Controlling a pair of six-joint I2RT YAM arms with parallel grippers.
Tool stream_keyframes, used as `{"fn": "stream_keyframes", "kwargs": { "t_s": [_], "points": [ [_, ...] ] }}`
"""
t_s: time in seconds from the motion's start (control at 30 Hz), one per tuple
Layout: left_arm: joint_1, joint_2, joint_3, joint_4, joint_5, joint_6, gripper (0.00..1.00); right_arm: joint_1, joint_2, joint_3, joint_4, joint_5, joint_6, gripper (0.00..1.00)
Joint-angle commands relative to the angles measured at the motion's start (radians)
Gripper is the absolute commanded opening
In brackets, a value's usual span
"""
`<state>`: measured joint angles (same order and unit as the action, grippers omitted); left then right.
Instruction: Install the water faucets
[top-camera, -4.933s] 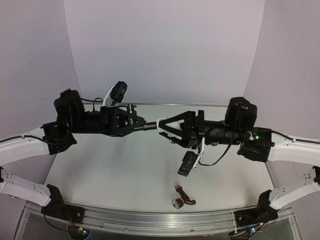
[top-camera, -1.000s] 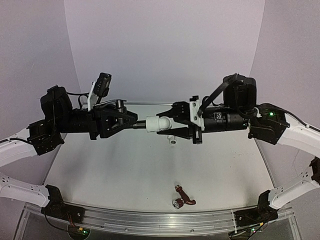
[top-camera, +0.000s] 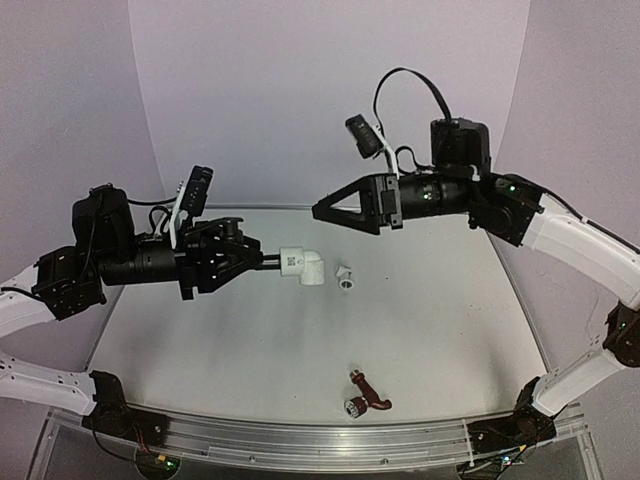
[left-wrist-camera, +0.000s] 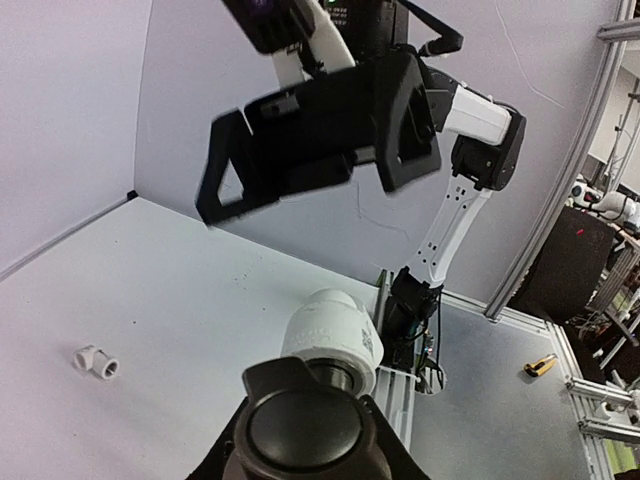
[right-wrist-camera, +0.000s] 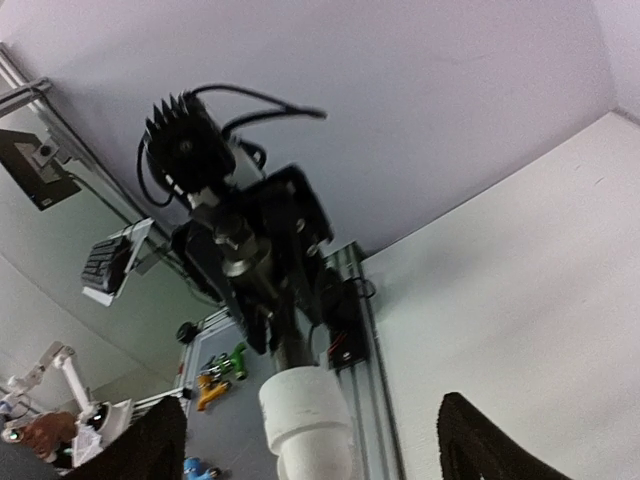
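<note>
Dark grey round-bodied faucet (left-wrist-camera: 305, 430) clamped in left gripper (top-camera: 245, 262), held above white table (top-camera: 450, 330), white plastic elbow fitting (top-camera: 303, 265) on its tip. Right gripper (top-camera: 325, 209) spread wide, up and apart from it. Reddish-brown faucet (top-camera: 368, 396) with silvery round end lying near table's front edge.

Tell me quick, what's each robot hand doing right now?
Left hand: closed, holding the black faucet, white elbow on its tip.
Right hand: open, empty.

No text, label or number can be read anywhere.
</note>
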<state>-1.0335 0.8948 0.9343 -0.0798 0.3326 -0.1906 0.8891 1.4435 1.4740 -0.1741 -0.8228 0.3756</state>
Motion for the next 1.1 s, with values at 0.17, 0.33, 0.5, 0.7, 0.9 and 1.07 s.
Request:
{"fn": "stream_keyframes", "kwargs": {
  "t_s": [0.17,0.33,0.5,0.7,0.9,1.07],
  "points": [
    [-0.002,-0.035,-0.033,0.220,0.023,-0.332,0.00,-0.026,-0.142,0.046,-0.028,0.309,-0.907,0.96],
    [0.000,-0.024,-0.087,0.363,0.011,-0.514,0.00,0.028,-0.248,-0.136,0.006,0.396,-1.541,0.97],
    [0.014,-0.033,-0.117,0.412,-0.027,-0.620,0.00,0.046,-0.314,-0.327,0.212,0.436,-1.906,0.98],
    [0.021,0.021,-0.096,0.458,0.046,-0.718,0.00,0.130,-0.312,-0.424,0.344,0.449,-2.169,0.97],
    [0.021,0.069,-0.089,0.489,0.094,-0.752,0.00,0.199,-0.272,-0.439,0.441,0.447,-2.233,0.94],
    [0.021,0.076,-0.084,0.487,0.103,-0.752,0.00,0.207,-0.262,-0.426,0.398,0.394,-2.272,0.80]
  ]
}}
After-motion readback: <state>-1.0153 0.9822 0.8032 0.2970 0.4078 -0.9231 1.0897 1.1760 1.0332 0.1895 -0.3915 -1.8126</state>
